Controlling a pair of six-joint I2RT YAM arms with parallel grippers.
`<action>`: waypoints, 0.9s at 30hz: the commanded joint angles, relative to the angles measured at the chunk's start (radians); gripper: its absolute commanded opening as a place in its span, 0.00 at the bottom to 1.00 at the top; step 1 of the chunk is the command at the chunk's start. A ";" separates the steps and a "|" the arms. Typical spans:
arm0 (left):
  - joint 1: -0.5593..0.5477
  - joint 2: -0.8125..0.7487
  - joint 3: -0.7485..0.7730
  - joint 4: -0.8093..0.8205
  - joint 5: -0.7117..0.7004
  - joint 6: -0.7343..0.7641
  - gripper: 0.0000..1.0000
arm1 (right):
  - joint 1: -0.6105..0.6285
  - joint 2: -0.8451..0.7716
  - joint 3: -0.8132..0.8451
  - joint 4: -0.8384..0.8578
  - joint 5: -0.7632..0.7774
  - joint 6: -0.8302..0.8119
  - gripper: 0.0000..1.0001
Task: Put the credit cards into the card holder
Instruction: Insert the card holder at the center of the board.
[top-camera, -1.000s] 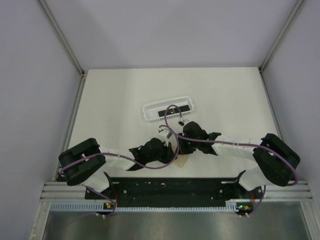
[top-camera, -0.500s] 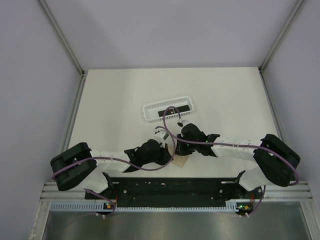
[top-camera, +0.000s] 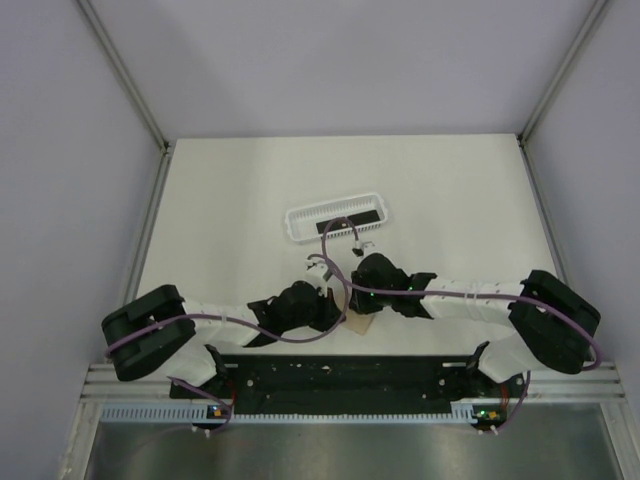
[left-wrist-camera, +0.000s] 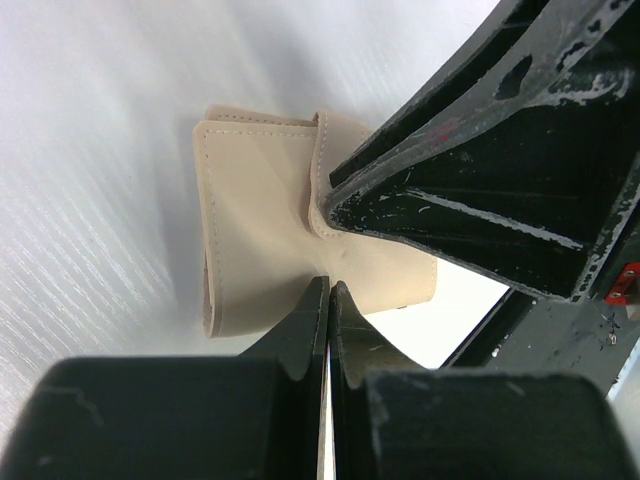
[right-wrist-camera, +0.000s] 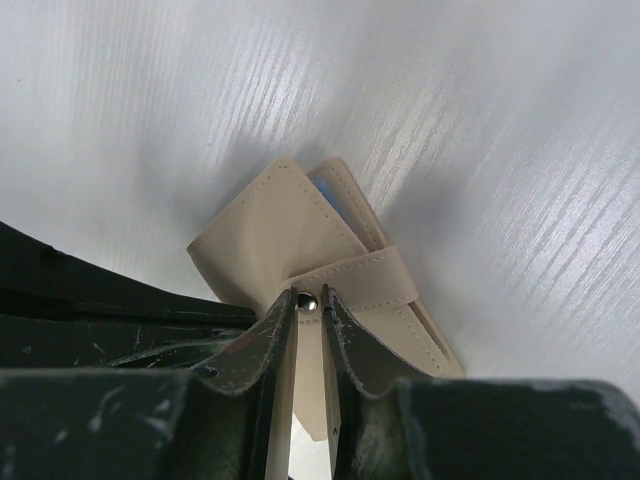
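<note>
The tan card holder lies on the table near the front edge, between the two grippers. My right gripper is shut on its strap, its fingers either side of the silver snap. A bluish edge shows inside the holder's pocket. My left gripper is shut, its tips resting against the card holder from the other side, nothing visibly between them. The right arm's fingers fill the upper right of the left wrist view. Black credit cards lie in the white basket.
A long white perforated basket stands just behind the grippers, mid-table. Purple cables loop over both wrists. Grey walls with metal posts enclose the table on three sides; the arm bases and a black rail run along the near edge.
The left arm's elbow has swung outward to the left and its gripper has shifted slightly toward the near edge. The right gripper has stayed in place. The card holder stays put.
</note>
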 joint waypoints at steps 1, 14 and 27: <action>-0.002 0.001 -0.034 -0.026 -0.015 -0.005 0.00 | 0.050 0.039 -0.054 -0.137 0.053 0.017 0.15; -0.002 0.007 -0.033 -0.027 -0.018 -0.002 0.00 | 0.087 0.150 -0.001 -0.215 0.090 0.038 0.11; -0.004 0.002 -0.027 -0.035 -0.022 0.001 0.00 | 0.088 0.288 0.007 -0.238 -0.013 0.104 0.00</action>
